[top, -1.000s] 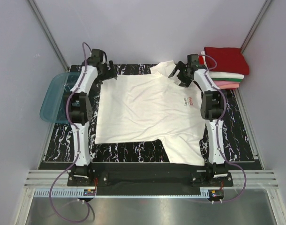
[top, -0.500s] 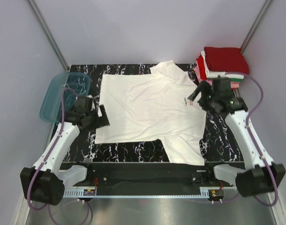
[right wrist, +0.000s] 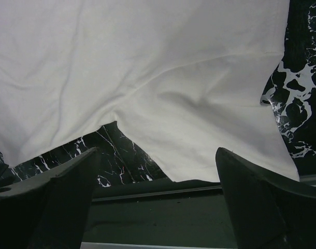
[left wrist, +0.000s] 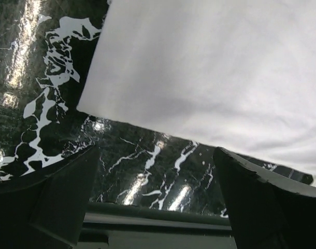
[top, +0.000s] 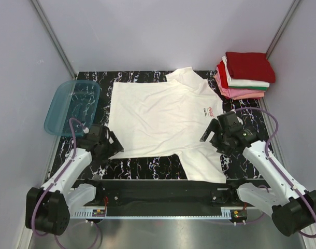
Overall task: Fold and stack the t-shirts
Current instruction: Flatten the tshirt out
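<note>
Two arms are shown over a black marbled table [top: 147, 165], on which a white t-shirt [top: 158, 119] is spread flat and unfolded. Its long axis is laid across the table: the hem is turned to the left side, the collar and small red logo [top: 212, 111] to the right, and one sleeve [top: 203, 165] is pointed at the near edge. A stack of folded t-shirts [top: 247, 78] (dark red on top, white and pink beneath) is set at the far right corner, apart from the spread shirt. A teal tub [top: 70, 106] is placed at the far left. The left gripper [top: 115, 146] is held low, jaws spread wide with nothing between them, just beside the near hem corner [left wrist: 80, 107], which is seen slightly ahead of the fingers. The right gripper [top: 210, 134] is likewise held wide apart and empty, over the root of the near sleeve, with the underarm notch [right wrist: 115, 123] ahead of it. Each near corner is judged best taken by the arm on its own side, and no fold has yet been made.
</note>
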